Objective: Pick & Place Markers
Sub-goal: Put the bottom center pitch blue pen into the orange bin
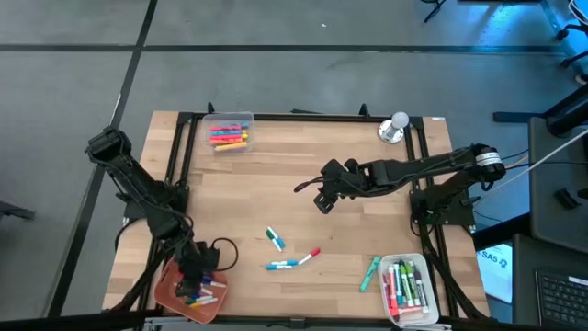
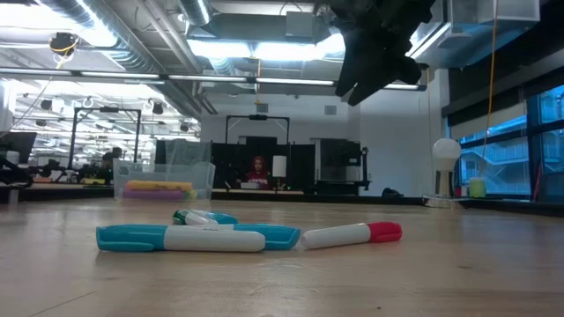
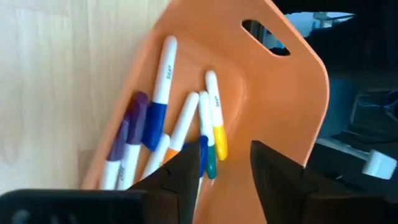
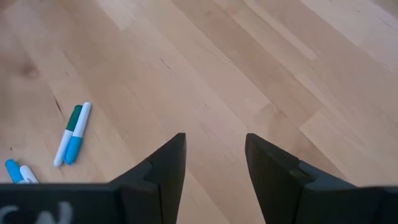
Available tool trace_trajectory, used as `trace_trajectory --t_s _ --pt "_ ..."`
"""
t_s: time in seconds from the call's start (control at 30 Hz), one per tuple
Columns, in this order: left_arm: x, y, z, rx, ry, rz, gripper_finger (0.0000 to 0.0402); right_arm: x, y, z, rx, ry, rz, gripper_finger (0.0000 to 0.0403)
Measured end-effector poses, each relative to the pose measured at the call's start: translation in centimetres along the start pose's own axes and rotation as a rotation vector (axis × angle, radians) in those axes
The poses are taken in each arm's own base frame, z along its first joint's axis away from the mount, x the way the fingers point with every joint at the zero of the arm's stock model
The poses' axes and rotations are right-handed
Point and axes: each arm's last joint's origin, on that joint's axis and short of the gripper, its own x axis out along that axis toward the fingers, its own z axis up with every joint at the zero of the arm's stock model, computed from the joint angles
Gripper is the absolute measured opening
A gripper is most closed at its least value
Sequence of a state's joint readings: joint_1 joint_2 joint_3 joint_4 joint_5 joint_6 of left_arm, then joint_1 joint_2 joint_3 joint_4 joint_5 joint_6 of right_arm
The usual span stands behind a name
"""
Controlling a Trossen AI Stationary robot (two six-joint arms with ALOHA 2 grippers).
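At about seven o'clock on the worktop (image 1: 276, 184), nearest me, the left tool (image 3: 224, 165) hangs over the orange tray (image 3: 280, 93), its fingers apart with nothing between them. The markers in the tray (image 3: 186, 124) lie loosely heaped just beneath its tips. If it lifts away crooked it could snag a barrel and flick it out, or nudge the light tray across the wood.

Toward five o'clock, a clear bin (image 1: 406, 290) holds more, with one green marker (image 1: 369, 273) just outside it. Nearer the middle, the loose markers (image 1: 292, 262) lie close together, two touching; a grab there might catch both or roll one away.

Above centre, the right tool (image 1: 323, 196) hovers, fingers parted and empty. At eleven o'clock sits another clear box of markers (image 1: 230, 134); at one o'clock, a white light bulb on a silver base (image 1: 395, 128).
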State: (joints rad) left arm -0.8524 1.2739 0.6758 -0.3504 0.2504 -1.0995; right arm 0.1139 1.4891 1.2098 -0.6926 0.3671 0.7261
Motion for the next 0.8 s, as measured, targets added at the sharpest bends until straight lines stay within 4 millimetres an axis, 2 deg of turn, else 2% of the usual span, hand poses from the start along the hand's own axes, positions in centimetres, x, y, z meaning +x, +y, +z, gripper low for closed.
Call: trace_trajectory --t_s 0.17,0.3,0.4,0.6,0.67,0.8 --pt "-1.1 -0.1 1.2 0.015 0.02 -0.04 0.0154 0.0 0.0 0.0 0.0 0.003 0.003 0.0166" --pt "-3.7 0.0 3.0 0.05 0.02 -0.131 0.0154 0.1 0.0 0.3 0.012 -0.006 0.02 0.0166" --pt "-5.9 0.6 4.6 0.099 -0.113 -0.121 0.0153 0.3 -0.1 0.8 0.028 0.0 0.073 0.0166" --pt "-8.7 3.4 8.4 0.168 -0.591 0.245 0.0153 0.1 0.9 1.1 0.061 0.056 0.27 0.0164" --pt "-8.9 4.1 9.7 0.241 -0.638 0.307 0.0153 0.0 1.1 1.1 0.075 0.062 0.295 0.0163" --pt "-7.9 5.7 12.1 0.367 -0.633 0.397 0.0153 -0.1 1.2 0.7 0.189 0.114 0.29 0.0162"
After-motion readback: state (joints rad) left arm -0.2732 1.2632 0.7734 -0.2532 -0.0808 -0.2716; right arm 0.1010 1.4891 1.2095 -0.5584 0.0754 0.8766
